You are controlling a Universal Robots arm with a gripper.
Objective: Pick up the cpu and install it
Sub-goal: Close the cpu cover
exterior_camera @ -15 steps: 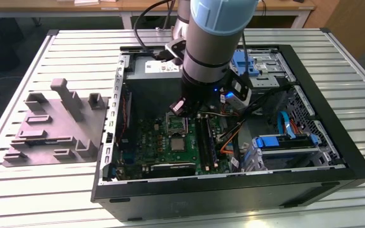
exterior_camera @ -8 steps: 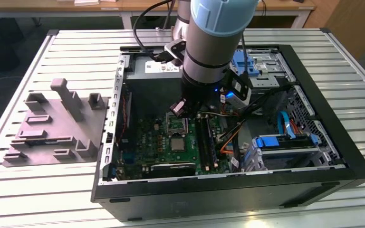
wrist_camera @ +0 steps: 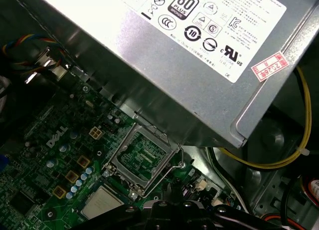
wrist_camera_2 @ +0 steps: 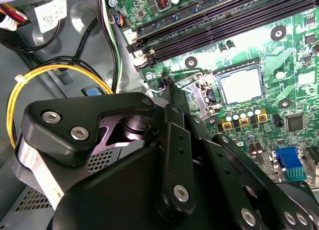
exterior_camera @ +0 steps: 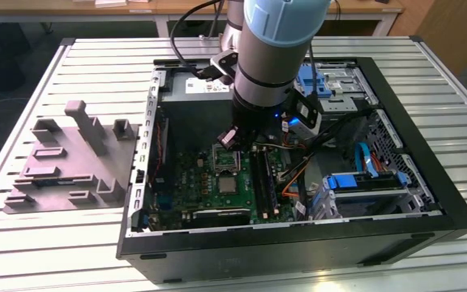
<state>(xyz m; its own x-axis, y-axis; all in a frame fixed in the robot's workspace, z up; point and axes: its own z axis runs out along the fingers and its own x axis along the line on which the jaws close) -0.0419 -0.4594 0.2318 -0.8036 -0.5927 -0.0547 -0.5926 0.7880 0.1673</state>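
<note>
Here the cpu lies flat in its socket on the green motherboard, silver top up, and it is also seen in the first wrist view. Just beside it the metal socket frame stands flipped open. The gripper hangs just above the board near that frame, apart from the cpu; its jaws seem to be drawn together with nothing between them, though the angle is poor. A grey power supply sits beside the socket. The board lies inside an open black computer case on a slatted table, with a grey moulded fixture to the exterior view's left.
</note>
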